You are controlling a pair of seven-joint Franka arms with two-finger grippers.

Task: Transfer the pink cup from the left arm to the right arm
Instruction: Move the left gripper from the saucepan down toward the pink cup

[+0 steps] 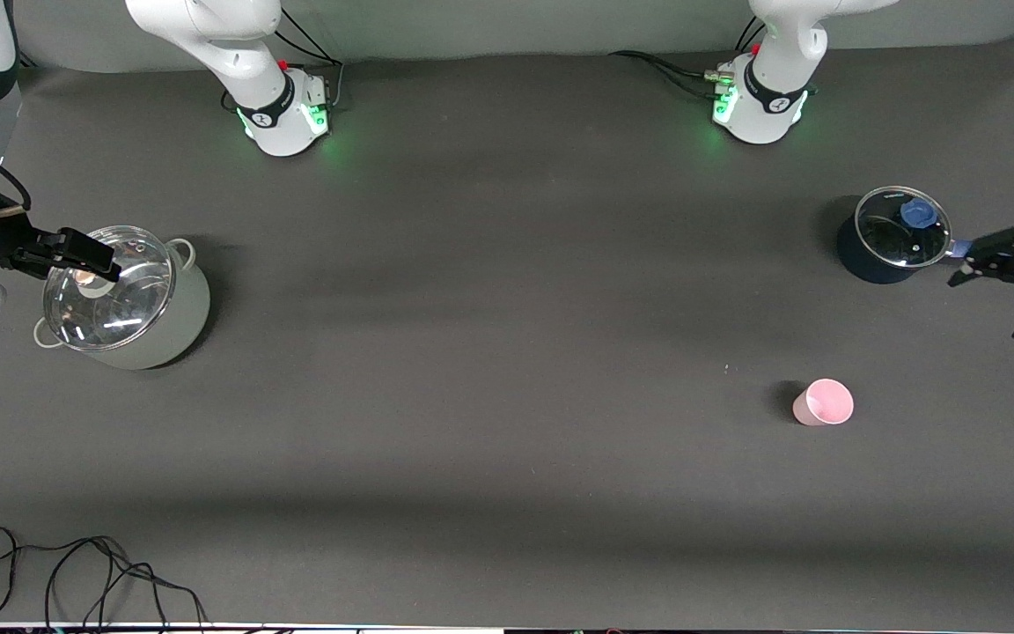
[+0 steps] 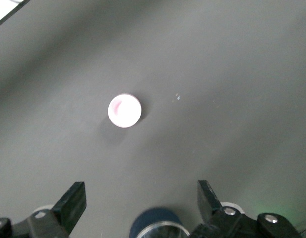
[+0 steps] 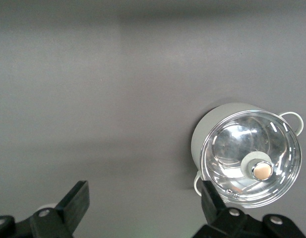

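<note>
The pink cup (image 1: 822, 402) stands upright on the dark table, toward the left arm's end and nearer the front camera than the dark blue pot. In the left wrist view it shows from above (image 2: 124, 110), well clear of the fingers. My left gripper (image 1: 982, 257) is open and empty in the air beside the blue pot; its wrist view (image 2: 141, 191) shows part of the pot between the jaws. My right gripper (image 1: 89, 254) is open and empty over the pale pot's lid; its wrist view (image 3: 144, 191) shows only table between the jaws.
A dark blue pot with a glass lid (image 1: 894, 236) stands at the left arm's end and shows in the left wrist view (image 2: 155, 225). A pale grey pot with a glass lid (image 1: 124, 299) stands at the right arm's end (image 3: 247, 153). A black cable (image 1: 76, 572) lies by the front edge.
</note>
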